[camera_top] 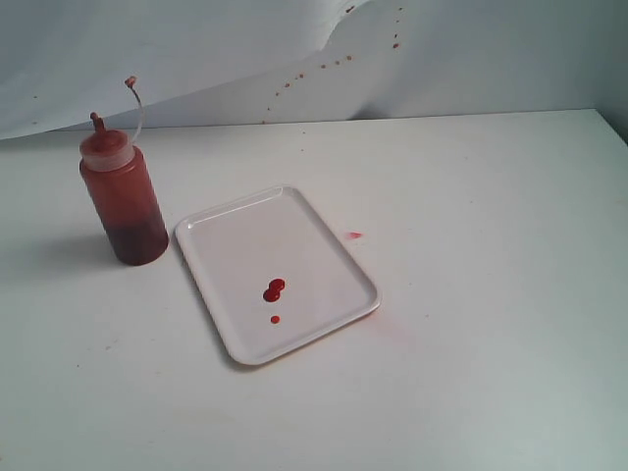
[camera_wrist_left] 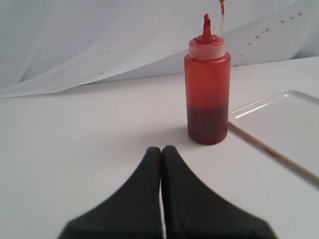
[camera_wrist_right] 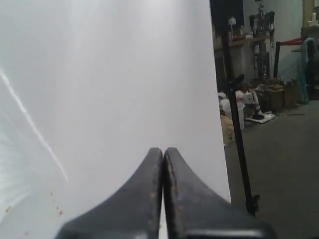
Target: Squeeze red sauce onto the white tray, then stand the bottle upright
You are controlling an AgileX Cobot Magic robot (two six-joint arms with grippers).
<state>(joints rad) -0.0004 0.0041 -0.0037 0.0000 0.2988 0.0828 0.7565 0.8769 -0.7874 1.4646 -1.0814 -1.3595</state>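
The bottle (camera_top: 125,201) stands upright on the table left of the white tray (camera_top: 226,250), its red nozzle up and its tethered tip cap hanging off to the side. Red sauce (camera_top: 274,290) lies on the tray as two joined drops with a smaller drop just below. In the left wrist view the bottle (camera_wrist_left: 207,89) stands a short way beyond my left gripper (camera_wrist_left: 161,151), which is shut and empty; the tray's corner (camera_wrist_left: 279,107) shows beside it. My right gripper (camera_wrist_right: 163,152) is shut and empty, facing a white sheet. Neither gripper appears in the exterior view.
A pink smear (camera_top: 354,235) marks the table right of the tray. Red specks dot the white backdrop sheet (camera_top: 324,67). The right wrist view shows the sheet's edge, a black pole (camera_wrist_right: 239,134) and a cluttered room beyond.
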